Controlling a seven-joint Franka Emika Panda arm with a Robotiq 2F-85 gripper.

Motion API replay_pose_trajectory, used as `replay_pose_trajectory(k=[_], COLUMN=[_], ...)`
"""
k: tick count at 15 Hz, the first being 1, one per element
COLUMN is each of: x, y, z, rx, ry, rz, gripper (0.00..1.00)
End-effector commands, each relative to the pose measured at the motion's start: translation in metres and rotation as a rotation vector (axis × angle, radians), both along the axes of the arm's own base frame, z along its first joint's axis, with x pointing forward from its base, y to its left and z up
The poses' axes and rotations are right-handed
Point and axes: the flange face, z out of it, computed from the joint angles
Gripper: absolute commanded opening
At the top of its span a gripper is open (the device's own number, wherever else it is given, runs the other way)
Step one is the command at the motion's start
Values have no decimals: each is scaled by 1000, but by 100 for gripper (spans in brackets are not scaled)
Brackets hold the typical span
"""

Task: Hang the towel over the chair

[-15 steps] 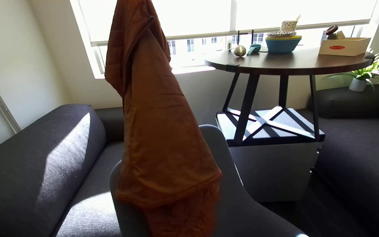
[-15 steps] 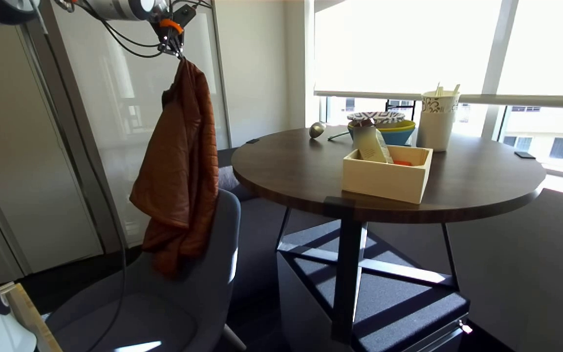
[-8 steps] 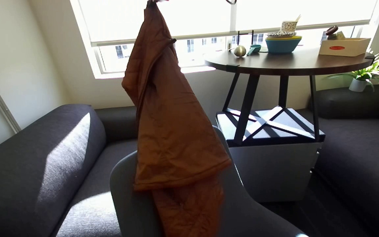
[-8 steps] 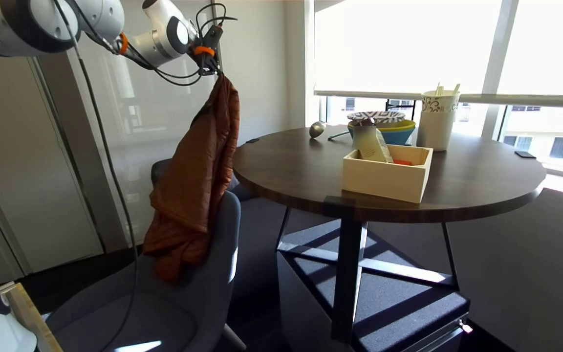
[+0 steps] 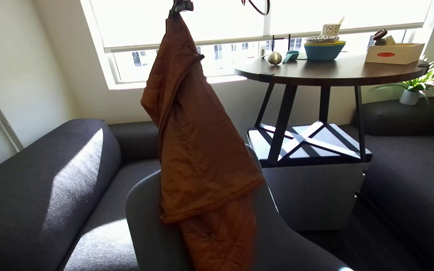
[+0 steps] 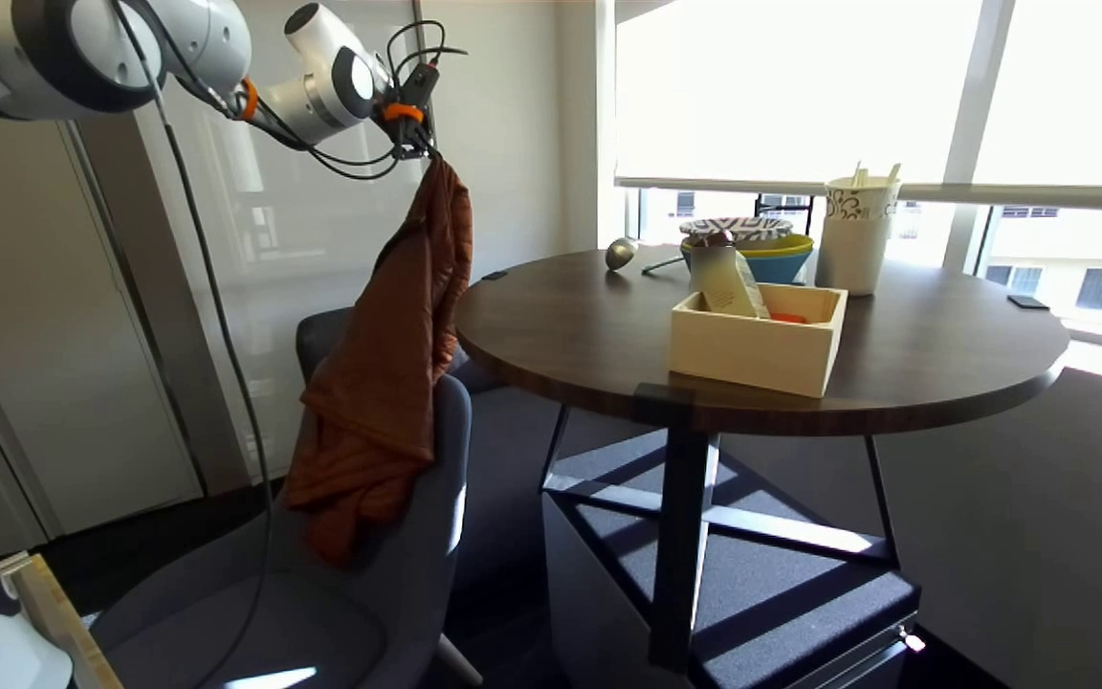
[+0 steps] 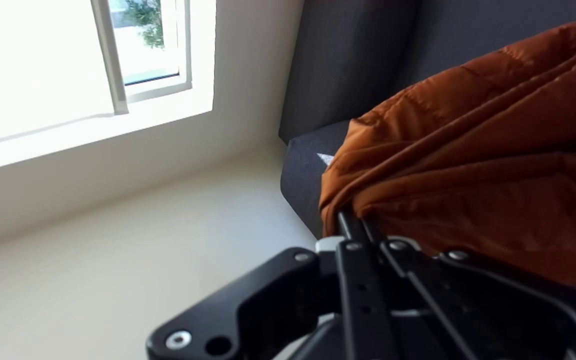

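The towel is an orange-brown quilted cloth (image 5: 202,150), and it shows in both exterior views (image 6: 374,373). My gripper (image 6: 433,155) is shut on its top corner and holds it up. In the wrist view the gripper's (image 7: 357,220) fingertips are buried in the cloth (image 7: 468,150). The towel hangs down in folds in front of the grey chair's backrest (image 5: 143,214), on the seat side. Its lower end hangs below the backrest's top rim, above the seat (image 6: 254,622). Whether it touches the backrest I cannot tell. The gripper is well above and slightly beyond the rim.
A round dark table (image 6: 551,306) stands beside the chair, bearing a wooden box (image 6: 761,344), bowls and a cup. A grey sofa (image 5: 43,180) lies behind the chair, below the window. A cable (image 6: 216,287) hangs from the arm.
My gripper has moved toward the window and table with the towel, then down a little. The towel's hanging part has swung along and sits lower in front of the backrest.
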Motion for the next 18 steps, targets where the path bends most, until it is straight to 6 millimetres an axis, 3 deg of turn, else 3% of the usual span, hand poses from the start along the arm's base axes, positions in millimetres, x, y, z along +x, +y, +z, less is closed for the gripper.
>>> replay_pose_trajectory(k=[1, 7, 11, 13, 16, 17, 18], x=[25, 50, 54, 55, 55, 54, 53], y=[12, 21, 27, 34, 43, 35, 39], z=[-54, -170, -217, -216, -153, -193, -176], rx=[-62, -137, -221, -205, -121, -161, -148], ry=[-141, -201, -160, -188, -273, -208, -235], rz=[60, 84, 105, 108, 85, 94, 94], gripper=[1, 1, 1, 1, 1, 3, 3])
